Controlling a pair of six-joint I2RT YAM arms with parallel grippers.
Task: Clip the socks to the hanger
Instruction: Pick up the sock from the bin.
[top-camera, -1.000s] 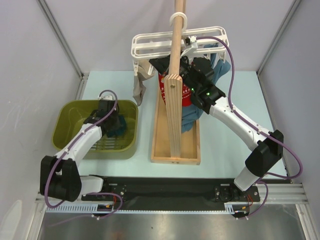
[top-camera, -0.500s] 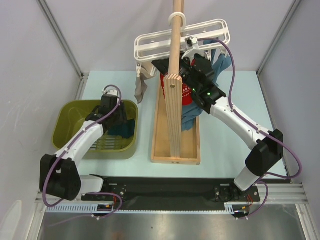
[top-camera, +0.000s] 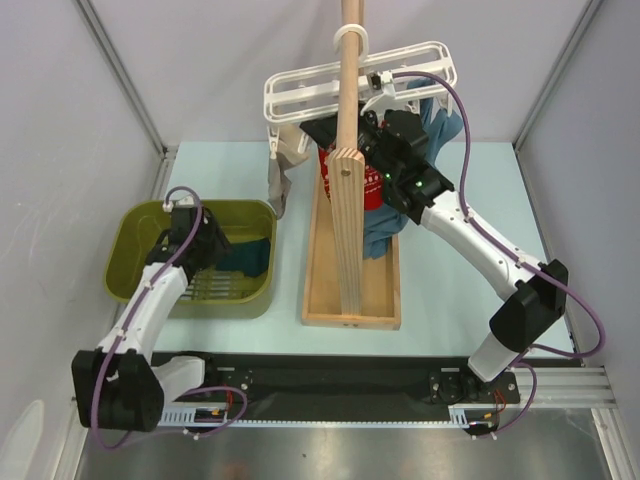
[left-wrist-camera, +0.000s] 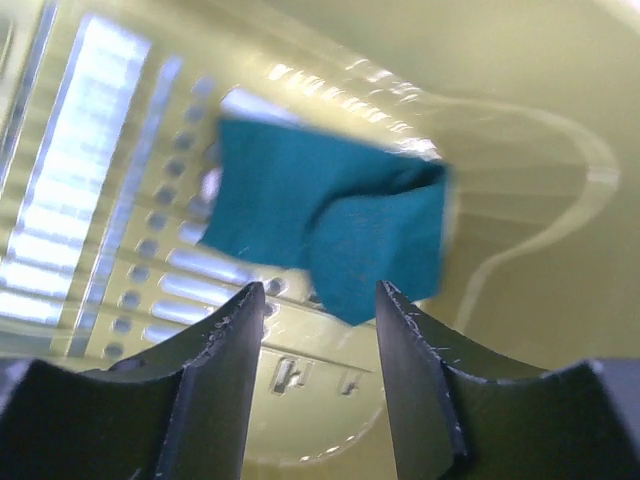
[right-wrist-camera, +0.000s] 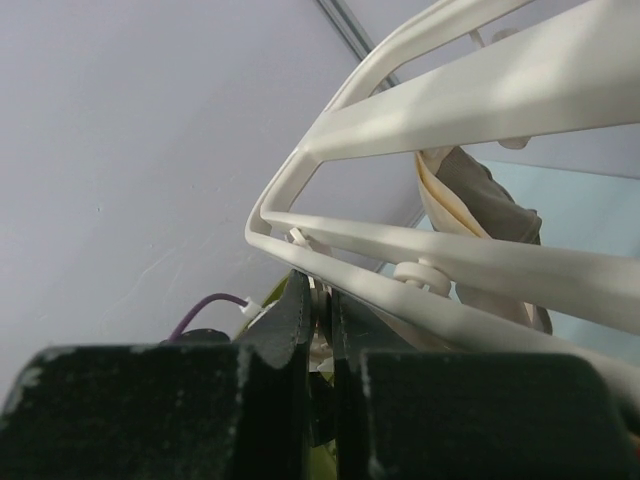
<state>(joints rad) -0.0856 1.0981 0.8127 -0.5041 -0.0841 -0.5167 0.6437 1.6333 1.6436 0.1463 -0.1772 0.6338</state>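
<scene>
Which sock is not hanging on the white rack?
The dark teal sock, lying in the green tub before the open left pincer; the red sock and the grey-beige sock hang under the rack.

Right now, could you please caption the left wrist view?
Open left pincer facing crumpled dark teal sock in olive-green plastic basin.

An olive-green plastic tub (top-camera: 125, 255) with a slotted floor sits on the pale green tabletop (top-camera: 430, 300), just beside a shallow wooden tray (top-camera: 380, 285) and at 9 o'clock from it, not touching. A wooden pole (top-camera: 347, 110) rises from the tray, braced by a slanted board (top-camera: 348, 230). A grey-beige sock (top-camera: 278, 178) hangs at 10 o'clock from the pole; a blue garment (top-camera: 378, 238) hangs at 3 o'clock, its lower end over the tray
</scene>
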